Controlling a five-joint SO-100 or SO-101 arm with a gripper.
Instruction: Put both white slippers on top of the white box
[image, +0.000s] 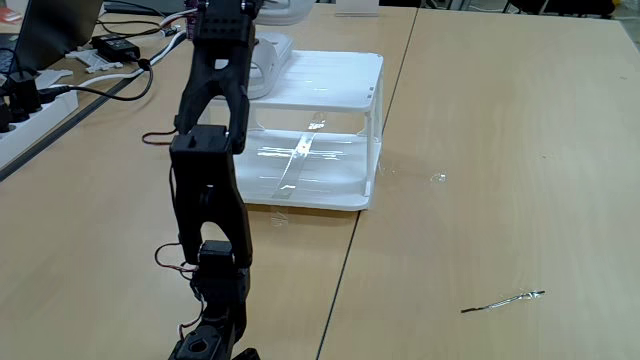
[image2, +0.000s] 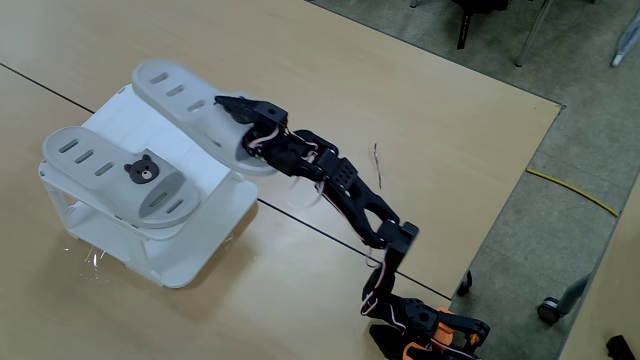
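Nearest my first fixed camera is the black arm (image: 210, 215), stretching away toward the white box (image: 335, 85) on the wooden table (image: 500, 150). My other fixed view has one white slipper on the box top (image2: 190, 165): the slipper (image2: 120, 175) with a bear face sits flat along the near edge, the second slipper (image2: 195, 105) is held up in the air above the box. Gripper (image2: 243, 118) sits right at that second slipper; the jaws pinch it.
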